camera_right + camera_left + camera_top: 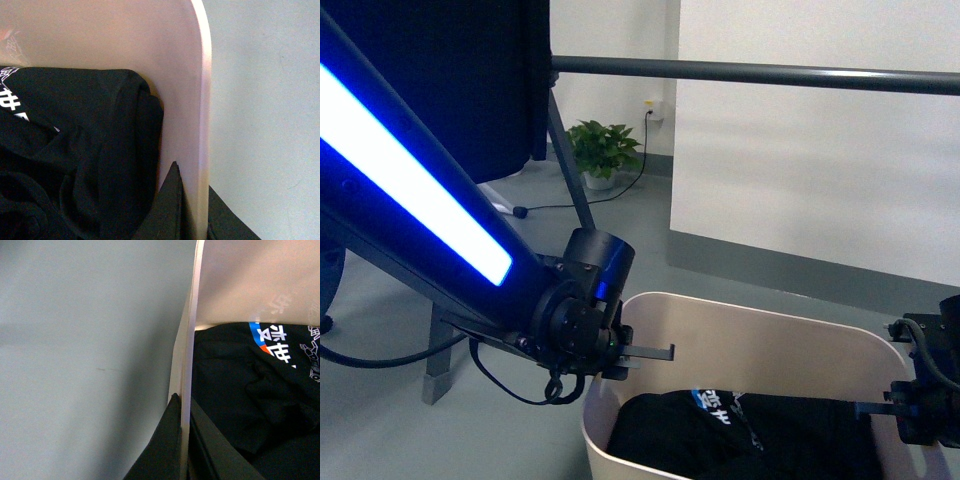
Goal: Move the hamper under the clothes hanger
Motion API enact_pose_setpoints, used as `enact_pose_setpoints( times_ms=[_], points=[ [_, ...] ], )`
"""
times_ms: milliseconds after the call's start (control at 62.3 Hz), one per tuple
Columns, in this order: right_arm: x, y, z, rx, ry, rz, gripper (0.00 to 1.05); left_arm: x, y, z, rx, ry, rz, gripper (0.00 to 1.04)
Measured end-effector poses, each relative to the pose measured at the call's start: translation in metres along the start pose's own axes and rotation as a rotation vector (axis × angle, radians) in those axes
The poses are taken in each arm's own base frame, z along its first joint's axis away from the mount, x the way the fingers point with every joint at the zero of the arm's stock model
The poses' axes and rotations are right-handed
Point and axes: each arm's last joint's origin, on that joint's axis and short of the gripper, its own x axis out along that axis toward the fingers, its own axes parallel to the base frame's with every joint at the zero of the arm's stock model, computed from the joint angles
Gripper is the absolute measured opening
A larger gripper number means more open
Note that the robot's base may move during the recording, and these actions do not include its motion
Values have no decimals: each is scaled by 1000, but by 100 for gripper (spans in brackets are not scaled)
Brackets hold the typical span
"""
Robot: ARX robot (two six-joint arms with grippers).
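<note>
The beige hamper [750,335] fills the lower middle of the front view, with a black printed garment [740,435] inside. My left gripper [638,358] is shut on the hamper's left rim, and my right gripper [880,408] is shut on its right rim. The left wrist view shows the rim [188,390] pinched between the dark fingers [167,450], with the garment [250,390] on the inner side. In the right wrist view the wall [185,110] stands clamped between the fingers [167,210]. A horizontal bar of the clothes hanger [750,72] runs across above the hamper, its leg [570,170] slanting down.
A potted plant [603,150] stands by the far wall, with a cable across the grey floor [620,215]. A white wall panel [820,160] rises behind the hamper. My left arm with its blue light strip [410,170] crosses the left side.
</note>
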Motion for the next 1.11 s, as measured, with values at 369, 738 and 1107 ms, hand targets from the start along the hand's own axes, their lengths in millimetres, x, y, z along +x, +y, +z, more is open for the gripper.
enact_pose_setpoints(
  times_ms=[369,738,1107],
  points=[
    [0,-2,0,3,0,-8,3,0,-3,-1,4,1,-7,4],
    [1,-20,-1,33,5,-72,3,-5,-25,-4,33,5,-69,4],
    [0,3,0,-5,1,10,3,1,4,0,-7,1,7,4]
  ],
)
